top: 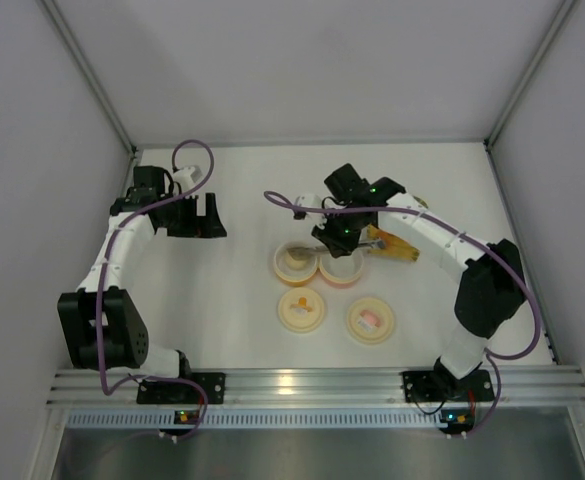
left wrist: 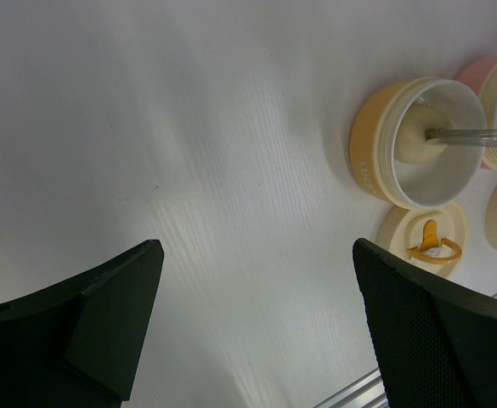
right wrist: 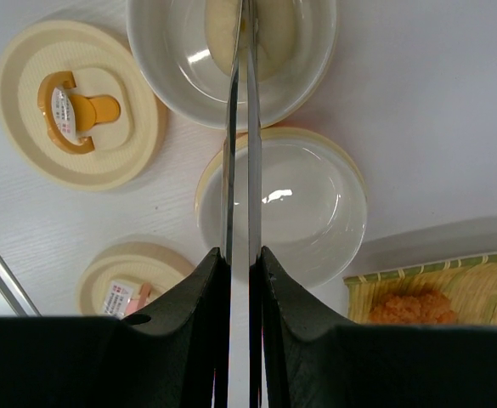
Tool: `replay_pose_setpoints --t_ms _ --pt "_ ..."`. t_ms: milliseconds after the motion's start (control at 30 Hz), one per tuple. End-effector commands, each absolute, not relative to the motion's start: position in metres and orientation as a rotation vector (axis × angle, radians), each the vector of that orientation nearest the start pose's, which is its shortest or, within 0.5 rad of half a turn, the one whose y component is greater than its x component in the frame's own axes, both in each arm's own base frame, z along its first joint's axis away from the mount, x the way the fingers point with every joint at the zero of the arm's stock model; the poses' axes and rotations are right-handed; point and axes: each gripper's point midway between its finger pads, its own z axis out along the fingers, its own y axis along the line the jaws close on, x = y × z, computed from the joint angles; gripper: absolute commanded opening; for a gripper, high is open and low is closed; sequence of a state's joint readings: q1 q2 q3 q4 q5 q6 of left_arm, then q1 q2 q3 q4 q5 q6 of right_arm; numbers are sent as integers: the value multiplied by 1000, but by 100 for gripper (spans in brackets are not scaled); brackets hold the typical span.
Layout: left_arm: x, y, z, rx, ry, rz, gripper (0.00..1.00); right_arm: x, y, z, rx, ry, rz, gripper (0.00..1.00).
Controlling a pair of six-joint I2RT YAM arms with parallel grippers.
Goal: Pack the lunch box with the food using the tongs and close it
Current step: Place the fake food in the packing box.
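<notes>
My right gripper [right wrist: 240,251] is shut on the tongs [right wrist: 240,127], whose two thin metal arms are squeezed nearly together. Their tips reach into the cream-yellow tub [top: 296,260], where the whitish ball [left wrist: 414,143] lies; whether they pinch it I cannot tell. The pink tub [top: 340,270] sits right under that gripper [top: 334,238] and looks empty [right wrist: 303,212]. Both round cream lids lie off the tubs, one with an orange clasp [top: 302,308], one with a pink clasp [top: 370,320]. My left gripper [left wrist: 256,255] hangs open over bare table, far left of the tubs [top: 207,215].
A yellow ribbed tray [right wrist: 486,280] lies just right of the tubs with an orange-tan chunk [right wrist: 409,306] on it. White walls close the table in on three sides, and an aluminium rail [top: 302,382] runs along the near edge.
</notes>
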State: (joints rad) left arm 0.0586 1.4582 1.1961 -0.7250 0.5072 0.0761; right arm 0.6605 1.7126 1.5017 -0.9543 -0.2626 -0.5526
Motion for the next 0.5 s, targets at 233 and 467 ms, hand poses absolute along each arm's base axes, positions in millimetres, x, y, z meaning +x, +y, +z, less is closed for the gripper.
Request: replay_pose_setpoints --t_ms 233,467 --pt "349 -62 167 217 2419 -580 98 289 270 147 -1599 2111 392 32" --pt "348 -60 168 225 2419 -572 98 287 271 159 -1576 2107 407 38"
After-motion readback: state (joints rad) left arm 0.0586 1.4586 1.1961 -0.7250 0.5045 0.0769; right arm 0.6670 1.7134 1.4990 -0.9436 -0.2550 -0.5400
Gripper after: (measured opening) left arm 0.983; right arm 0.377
